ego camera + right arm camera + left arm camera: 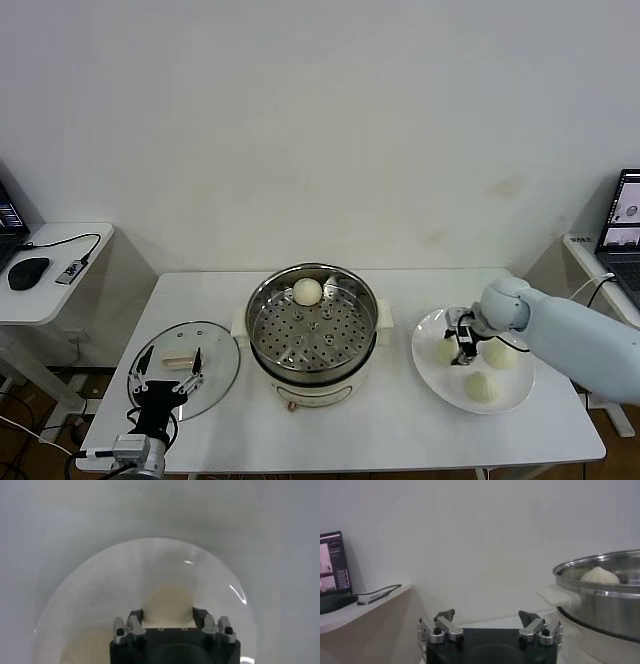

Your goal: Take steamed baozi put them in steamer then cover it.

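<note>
The steamer (254,322) stands open at the table's centre with one baozi (307,291) on its perforated tray at the back; both also show in the left wrist view, steamer (600,602) and baozi (599,575). Three baozi lie on a white plate (436,380) at the right. My right gripper (462,345) is down on the plate, closing on the left baozi (446,351), which fills the gap between its fingers in the right wrist view (167,602). The glass cover (218,362) lies flat at the left. My left gripper (168,364) hovers over it, open and empty.
The other two baozi (499,355) (482,387) lie to the right of my right gripper. A side table (50,290) with a mouse and cable stands at far left, with a laptop (331,560) on it. Another laptop (622,215) is at far right.
</note>
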`<state>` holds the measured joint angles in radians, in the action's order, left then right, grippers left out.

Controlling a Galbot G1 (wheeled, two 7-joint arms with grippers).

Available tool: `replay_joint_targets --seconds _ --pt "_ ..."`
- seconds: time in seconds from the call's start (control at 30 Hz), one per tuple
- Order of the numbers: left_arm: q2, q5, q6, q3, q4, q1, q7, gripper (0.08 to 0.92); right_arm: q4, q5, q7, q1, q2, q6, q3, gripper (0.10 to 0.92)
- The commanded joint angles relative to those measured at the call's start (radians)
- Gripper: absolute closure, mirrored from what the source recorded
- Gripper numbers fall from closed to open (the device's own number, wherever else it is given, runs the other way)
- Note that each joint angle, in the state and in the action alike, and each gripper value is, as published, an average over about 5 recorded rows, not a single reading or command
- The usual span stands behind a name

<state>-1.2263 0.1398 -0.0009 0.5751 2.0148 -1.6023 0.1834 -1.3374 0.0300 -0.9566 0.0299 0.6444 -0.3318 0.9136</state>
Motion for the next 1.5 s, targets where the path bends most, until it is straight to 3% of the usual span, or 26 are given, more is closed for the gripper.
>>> replay_joint_targets --seconds 0.03,0.37,0.73,1.03,1.5 --pt "0.002 0.001 0.001 -0.001 0.001 0.001 0.0 0.177 -0.066 -0.089 -0.033 0.213 -0.038 -0.014 0.08 0.446" --pt "0.015 0.015 0.007 -0.002 0.006 0.007 -0.001 0.177 -0.125 -0.371 -0.034 0.7 0.115 -0.103 0.351 0.44" --pt "0.014 0.017 0.007 -0.002 -0.008 0.019 0.0 0.177 -0.104 -0.628 0.08 0.749 0.476 -0.254 0.386 0.44" --pt "-0.005 0.008 0.006 0.023 -0.001 0.017 0.004 0.177 -0.042 -0.656 0.141 0.598 0.639 -0.318 0.387 0.438" --pt "-0.015 0.0 0.002 0.036 0.0 0.013 0.008 0.177 0.008 -0.644 0.209 0.475 0.717 -0.391 0.4 0.438"
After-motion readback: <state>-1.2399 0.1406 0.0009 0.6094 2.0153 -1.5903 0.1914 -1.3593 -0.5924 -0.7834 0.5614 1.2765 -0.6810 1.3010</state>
